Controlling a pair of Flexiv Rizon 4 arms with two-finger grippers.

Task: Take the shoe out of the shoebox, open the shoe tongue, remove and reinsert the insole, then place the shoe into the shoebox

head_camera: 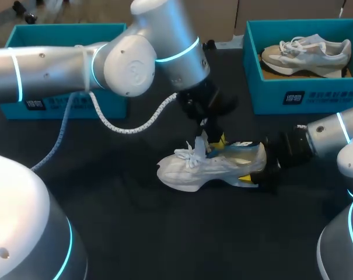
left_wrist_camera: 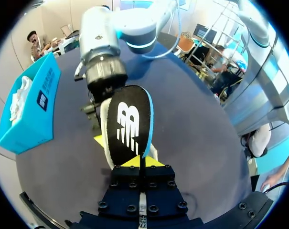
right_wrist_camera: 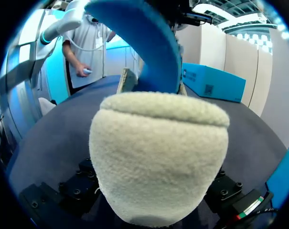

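A white shoe (head_camera: 191, 169) stands upright on the dark table, toe pointing left. My right gripper (head_camera: 256, 170) comes in from the right and is shut on its heel; that fuzzy cream heel (right_wrist_camera: 158, 152) hides the fingers in the right wrist view. My left gripper (head_camera: 213, 135) hangs just above the shoe's opening, shut on the insole (head_camera: 227, 144). In the left wrist view the black insole (left_wrist_camera: 127, 129) with its blue edge stands up ahead of the left gripper (left_wrist_camera: 142, 164), its end pinched between the yellow tips. From the heel side the insole's blue underside (right_wrist_camera: 149, 47) curves up out of the shoe.
A teal shoebox (head_camera: 299, 96) at the back right holds a second pale shoe (head_camera: 307, 53). Another teal shoebox (head_camera: 59, 105) stands at the back left, partly behind my left arm. A white coiled cable (head_camera: 129, 125) hangs from the left arm above the table.
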